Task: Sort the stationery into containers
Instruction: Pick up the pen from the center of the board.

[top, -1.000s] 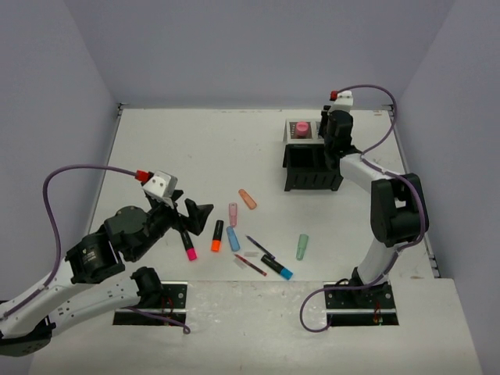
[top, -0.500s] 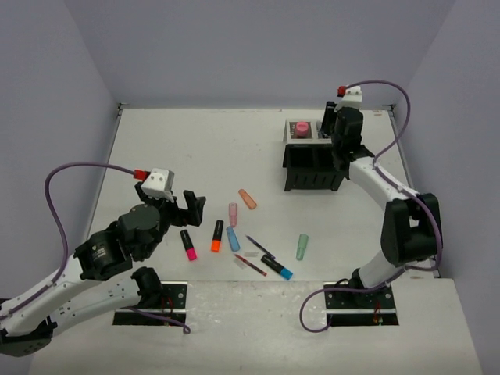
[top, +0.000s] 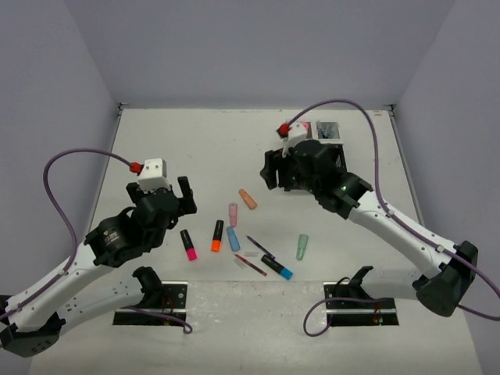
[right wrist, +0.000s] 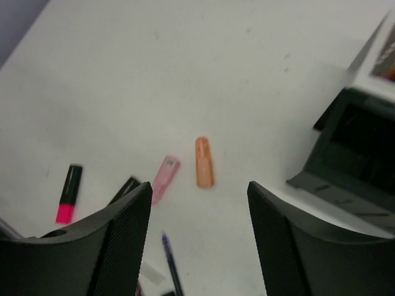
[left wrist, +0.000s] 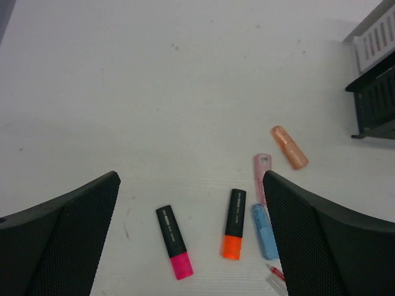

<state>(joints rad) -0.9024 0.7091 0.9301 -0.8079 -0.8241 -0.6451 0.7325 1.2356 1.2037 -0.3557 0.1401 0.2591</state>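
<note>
Swung off the black mesh desk organizer [right wrist: 355, 154], your right gripper [right wrist: 197, 209] now hovers with fingers parted and empty. The stubby peach plastic highlighter [right wrist: 204, 161] lies on the white table [right wrist: 154, 74] at its twelve o'clock. Expect it light, rigid, slick: pinch mid-barrel, crosswise. Your left gripper [left wrist: 191, 185] gapes empty too.

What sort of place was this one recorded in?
Probably a robot lab test cell, not an office: a white table boxed in by plain lavender walls, with the left arm and right arm bolted at its near edge.
</note>
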